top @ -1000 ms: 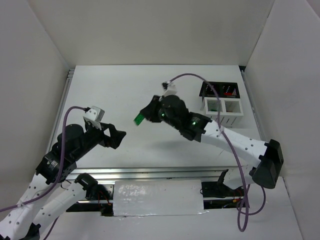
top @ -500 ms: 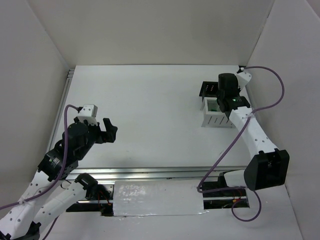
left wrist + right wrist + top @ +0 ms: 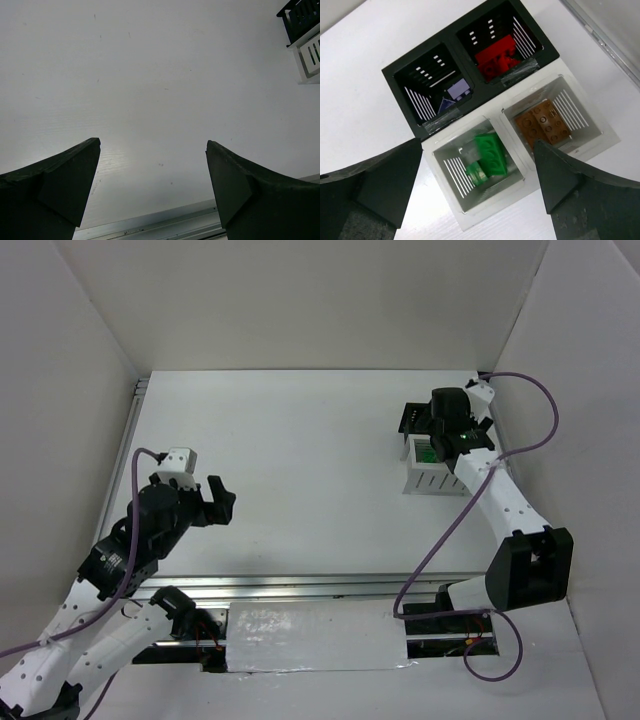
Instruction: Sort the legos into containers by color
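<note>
My right gripper point(image 3: 477, 145) hangs open over the white container point(image 3: 470, 215), right above its left compartment. Two green legos point(image 3: 492, 152) lie there, the upper one tilted and free of both fingers. The other white compartment holds orange-brown legos point(image 3: 542, 122). The black container point(image 3: 400, 100) behind has purple legos point(image 3: 457, 90) on the left and red legos point(image 3: 495, 57) on the right. From above, the right gripper point(image 3: 437, 435) covers part of the white container point(image 3: 432, 480) and the black container point(image 3: 410, 418). My left gripper point(image 3: 222, 498) stands open and empty at the near left.
In the left wrist view the left gripper point(image 3: 152, 145) hovers over bare white table, with the metal rail point(image 3: 150, 225) at the table's near edge just below. White walls enclose the table on three sides. The purple cable point(image 3: 450, 530) trails along the right arm.
The right arm swung from mid-table to the containers at the back right with a green lego, then opened; the lego now lies in the white container. The left arm drew back slightly.
</note>
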`<state>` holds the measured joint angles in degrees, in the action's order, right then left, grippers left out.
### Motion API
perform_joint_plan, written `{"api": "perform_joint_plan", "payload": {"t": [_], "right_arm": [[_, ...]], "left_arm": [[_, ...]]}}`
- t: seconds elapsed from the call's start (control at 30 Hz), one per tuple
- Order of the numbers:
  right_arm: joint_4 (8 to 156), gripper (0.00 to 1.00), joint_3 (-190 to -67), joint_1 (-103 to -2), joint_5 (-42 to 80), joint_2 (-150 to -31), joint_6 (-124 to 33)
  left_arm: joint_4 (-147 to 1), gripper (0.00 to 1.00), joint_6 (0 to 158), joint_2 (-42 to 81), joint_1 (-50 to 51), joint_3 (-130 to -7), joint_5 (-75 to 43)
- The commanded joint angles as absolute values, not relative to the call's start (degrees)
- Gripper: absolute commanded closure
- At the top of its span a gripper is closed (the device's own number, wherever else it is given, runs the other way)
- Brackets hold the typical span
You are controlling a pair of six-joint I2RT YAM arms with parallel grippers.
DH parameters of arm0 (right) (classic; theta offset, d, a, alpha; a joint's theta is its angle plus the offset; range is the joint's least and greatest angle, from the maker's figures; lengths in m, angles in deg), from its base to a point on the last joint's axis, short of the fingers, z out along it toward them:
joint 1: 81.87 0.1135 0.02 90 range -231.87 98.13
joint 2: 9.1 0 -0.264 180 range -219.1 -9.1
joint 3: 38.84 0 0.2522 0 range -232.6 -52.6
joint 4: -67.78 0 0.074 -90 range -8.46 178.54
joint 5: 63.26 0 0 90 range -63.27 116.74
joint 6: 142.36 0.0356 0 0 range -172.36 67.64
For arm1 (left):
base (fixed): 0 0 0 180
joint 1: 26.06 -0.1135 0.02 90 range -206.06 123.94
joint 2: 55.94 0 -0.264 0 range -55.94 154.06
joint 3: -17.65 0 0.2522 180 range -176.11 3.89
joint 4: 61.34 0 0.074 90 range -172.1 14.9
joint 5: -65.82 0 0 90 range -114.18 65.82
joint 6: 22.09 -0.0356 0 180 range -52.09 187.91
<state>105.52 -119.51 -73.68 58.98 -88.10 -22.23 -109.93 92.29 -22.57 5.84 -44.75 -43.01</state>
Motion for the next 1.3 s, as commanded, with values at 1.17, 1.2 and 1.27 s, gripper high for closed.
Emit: {"api": "perform_joint_plan", "payload": {"t": [1.17, 1.2, 1.27], "right_arm": [[146.94, 0.00, -137.33, -56.38, 51.87, -28.26, -32.32], [146.67, 0.00, -137.06, -56.38, 51.87, -28.35, -32.14], [145.96, 0.00, -136.45, -56.47, 51.52, -28.52, -31.70]], "left_arm": [[-135.66, 0.01, 100.78, -27.90, 4.18, -74.78, -79.55], [-136.01, 0.00, 100.95, -27.99, 4.26, -74.60, -79.73], [-135.92, 0.00, 100.87, -28.25, 4.18, -74.16, -79.90]]}}
